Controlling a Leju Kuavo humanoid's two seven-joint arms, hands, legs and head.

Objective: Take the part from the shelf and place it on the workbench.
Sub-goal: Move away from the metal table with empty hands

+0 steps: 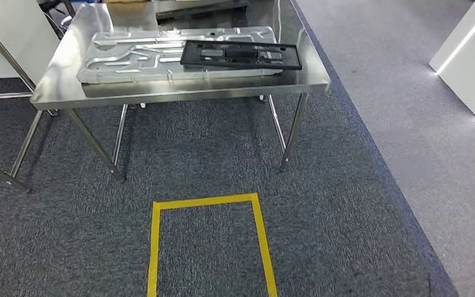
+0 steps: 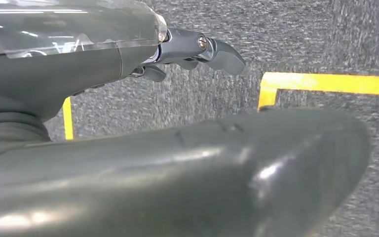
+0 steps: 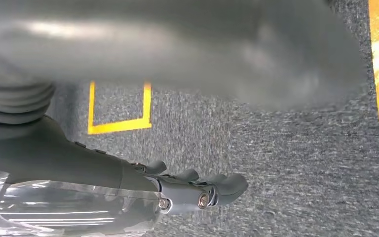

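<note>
Part (image 1: 241,54) lies on the bench (image 1: 179,91), not in either hand. Nearest, both arms hang over carpet by the yellow tape square (image 1: 210,244): left hand (image 2: 192,52) and right hand (image 3: 197,190) hold nothing, fingers loosely apart. Beyond the square, the part is a flat black slotted frame atop a silver plate (image 1: 130,55), long axis along the bench's front edge.
</note>
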